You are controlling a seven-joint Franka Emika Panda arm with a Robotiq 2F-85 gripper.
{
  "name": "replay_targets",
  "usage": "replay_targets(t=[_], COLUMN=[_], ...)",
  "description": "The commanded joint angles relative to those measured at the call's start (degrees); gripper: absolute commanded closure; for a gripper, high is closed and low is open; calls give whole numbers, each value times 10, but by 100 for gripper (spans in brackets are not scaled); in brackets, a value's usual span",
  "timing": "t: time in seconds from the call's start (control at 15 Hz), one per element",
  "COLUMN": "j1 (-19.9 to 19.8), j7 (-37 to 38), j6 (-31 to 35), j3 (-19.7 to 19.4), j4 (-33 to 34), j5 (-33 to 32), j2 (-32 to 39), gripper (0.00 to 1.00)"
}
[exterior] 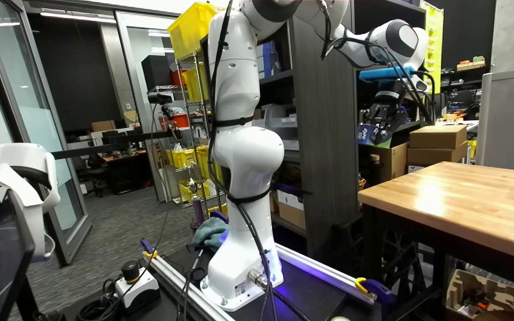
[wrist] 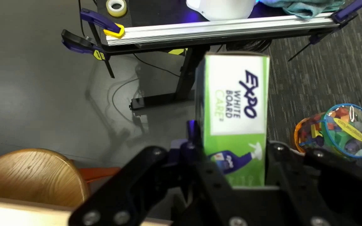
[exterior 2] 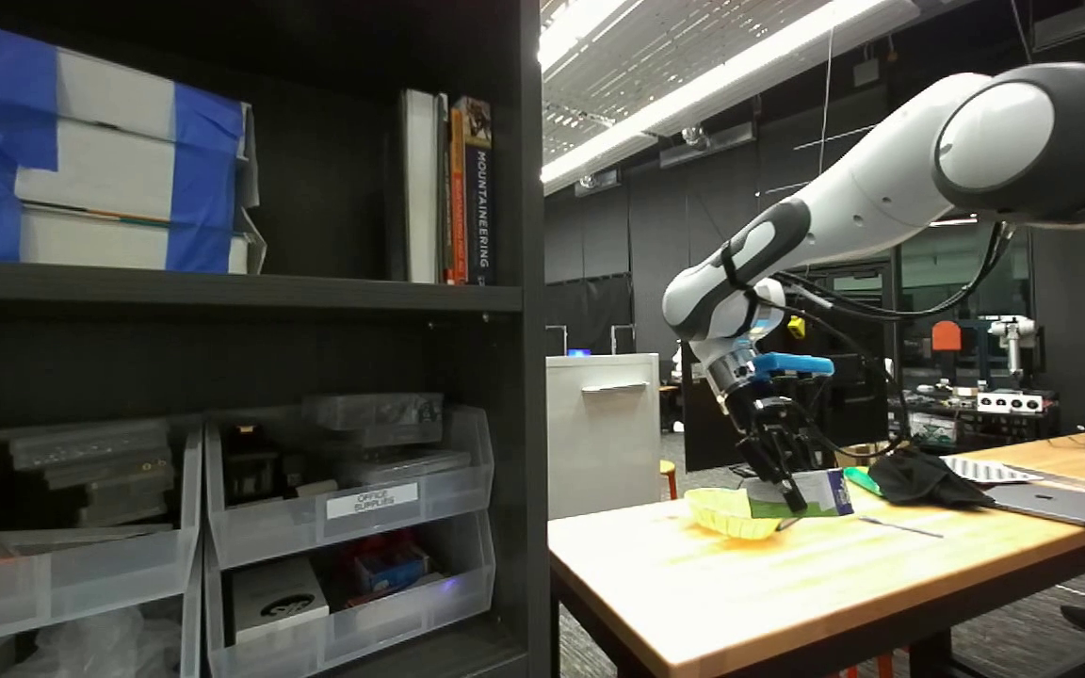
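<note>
Between the jaws of the tool [wrist: 235, 141], the Expo box [wrist: 238, 97] sits clamped.

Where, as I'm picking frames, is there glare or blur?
In both exterior views, glare whitens parts of the table; in an exterior view, ceiling lights are blown out; in the wrist view, the fingers look dark and soft, the box readable.

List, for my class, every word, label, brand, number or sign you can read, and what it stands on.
"EXPO WHITE BOARD CARE": box
"EXPO": bottle picture on box
"OFFICE SUPPLIES": bin label
"MOUNTAINEERING": book
Too small or blurred to read: tub lid, clamp label, orange spine, base label.
</note>
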Motion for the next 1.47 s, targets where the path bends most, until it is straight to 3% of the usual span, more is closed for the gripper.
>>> replay_targets(t=[0.0,0.87,1.4], j1=[-11,-6,26], j7=[-24,-99,-161], j6=[22,81,-25], j3=[-15,-31,-23], j4=[-42,-178,-181], j5=[-8,-137,-147], j2=[-51,-160,-168], gripper=[87,87,87])
